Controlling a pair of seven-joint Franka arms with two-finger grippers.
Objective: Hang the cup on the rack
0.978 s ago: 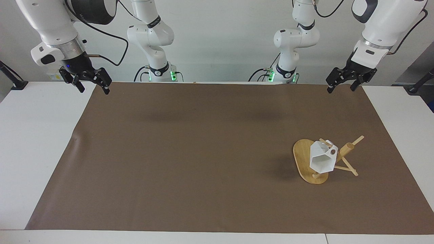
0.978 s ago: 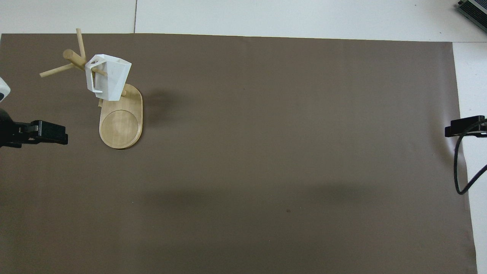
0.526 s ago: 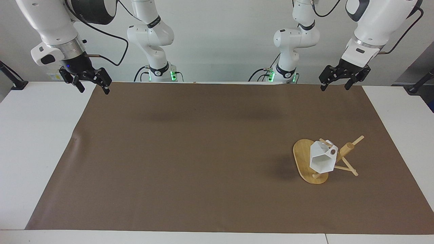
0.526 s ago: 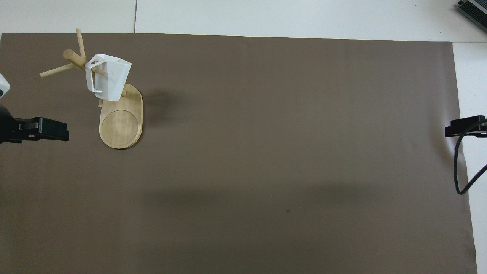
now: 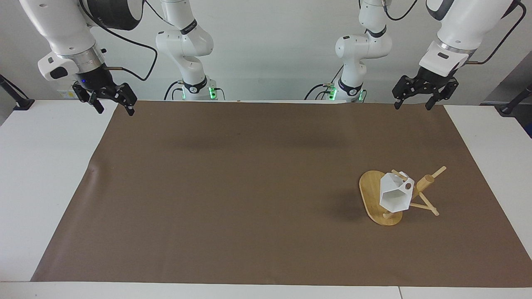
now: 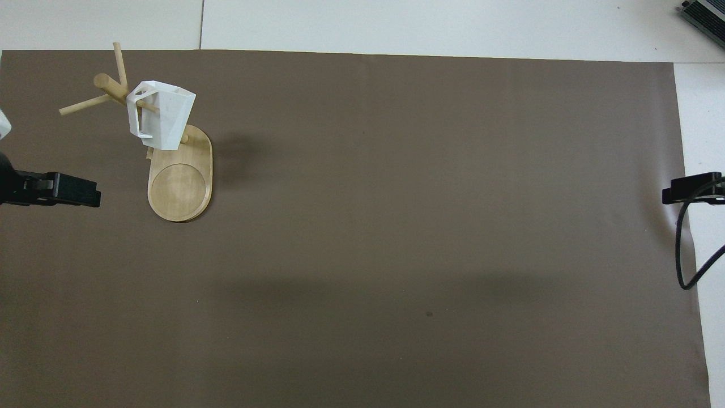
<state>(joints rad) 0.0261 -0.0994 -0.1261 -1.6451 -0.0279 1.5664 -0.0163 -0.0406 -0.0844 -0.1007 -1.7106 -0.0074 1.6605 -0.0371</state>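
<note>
The white faceted cup (image 5: pixel 394 197) (image 6: pixel 161 116) hangs by its handle on a peg of the bamboo rack (image 5: pixel 425 182) (image 6: pixel 181 187), which stands on the brown mat toward the left arm's end of the table. No gripper touches either one. My left gripper (image 5: pixel 411 102) (image 6: pixel 68 190) hangs open and empty high over the mat's side at the left arm's end, well apart from the rack. At the right arm's end my right gripper (image 5: pixel 113 106) (image 6: pixel 688 188) waits in the air, open and empty.
A brown mat (image 5: pixel 249 187) covers most of the white table (image 5: pixel 41 166). A black cable (image 6: pixel 688 249) loops down near the right gripper. A grey device corner (image 6: pixel 705 14) shows at the table's edge farthest from the robots.
The left gripper has barely moved. The cup, the rack and the right arm have not moved.
</note>
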